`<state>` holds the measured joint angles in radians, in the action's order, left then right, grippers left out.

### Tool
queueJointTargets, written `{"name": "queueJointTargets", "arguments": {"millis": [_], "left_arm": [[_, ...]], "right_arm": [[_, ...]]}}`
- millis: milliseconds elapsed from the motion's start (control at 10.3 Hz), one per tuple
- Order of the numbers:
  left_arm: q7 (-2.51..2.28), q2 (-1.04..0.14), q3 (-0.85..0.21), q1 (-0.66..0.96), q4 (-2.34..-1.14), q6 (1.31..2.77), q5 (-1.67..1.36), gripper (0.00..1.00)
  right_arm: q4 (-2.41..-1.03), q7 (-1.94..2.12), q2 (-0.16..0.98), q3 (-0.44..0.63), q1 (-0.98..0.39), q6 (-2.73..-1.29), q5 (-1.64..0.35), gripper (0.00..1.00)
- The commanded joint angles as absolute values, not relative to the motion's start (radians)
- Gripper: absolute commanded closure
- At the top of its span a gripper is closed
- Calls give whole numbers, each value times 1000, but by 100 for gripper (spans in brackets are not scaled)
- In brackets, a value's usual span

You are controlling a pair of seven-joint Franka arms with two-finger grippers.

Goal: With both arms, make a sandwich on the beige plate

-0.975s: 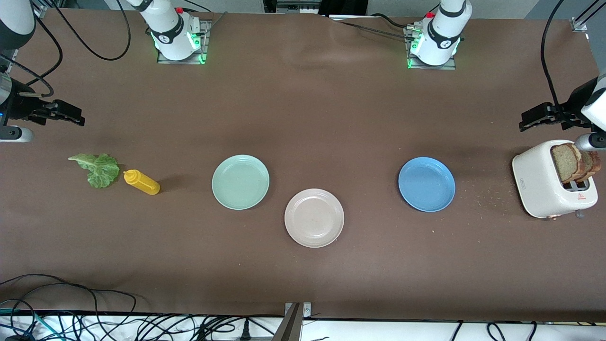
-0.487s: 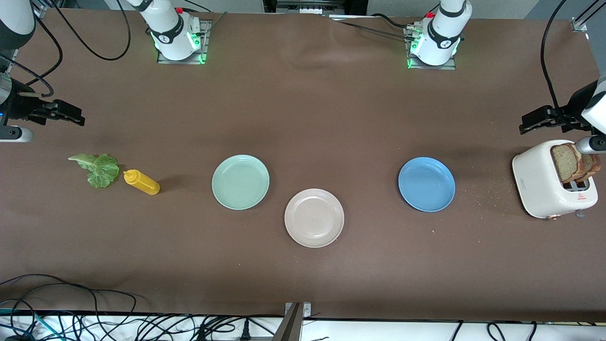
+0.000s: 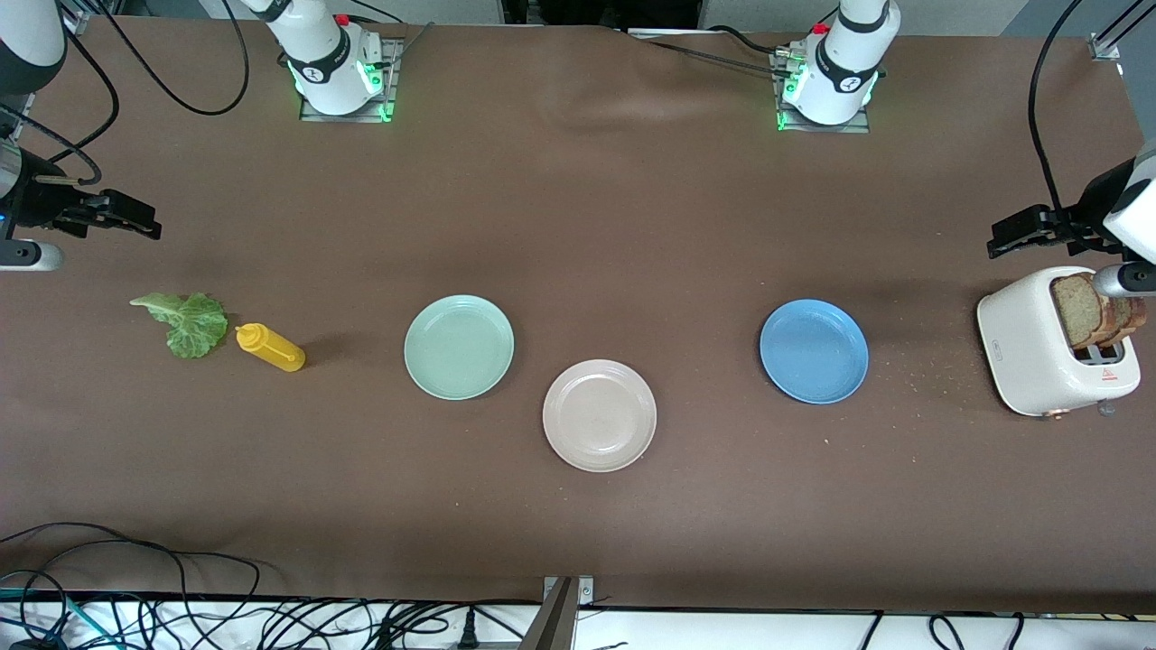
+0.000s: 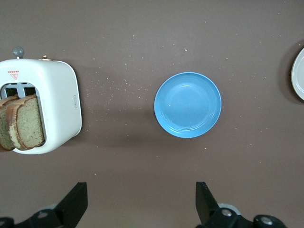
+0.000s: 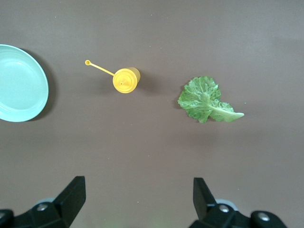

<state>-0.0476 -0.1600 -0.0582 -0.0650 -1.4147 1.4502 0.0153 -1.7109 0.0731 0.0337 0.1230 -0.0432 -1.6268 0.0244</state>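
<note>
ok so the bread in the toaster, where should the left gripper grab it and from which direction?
Judging by pose: both bread slices stand on edge in the toaster slots, tops sticking out. Come straight down from above with the left gripper, now open, and pinch the exposed top of one slice across its flat faces. The toaster walls block a side approach.

Robotics lab, bolted arm bases, brown-papered table, loose cables

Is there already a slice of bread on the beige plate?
No, the beige plate holds nothing in the front view; both bread slices stand in the white toaster at the left arm's end of the table.
</note>
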Motion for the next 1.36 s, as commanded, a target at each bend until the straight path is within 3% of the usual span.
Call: {"name": "queueJointTargets", "arguments": {"millis": [0, 1267], "left_arm": [[-32, -169, -58, -64, -1396, 1453, 21, 0], [-25, -169, -61, -63, -1399, 1450, 48, 0]], "right_arm": [[-1697, 75, 38, 123, -38, -1612, 18, 0], [-1697, 77, 38, 126, -37, -1609, 18, 0]]}}
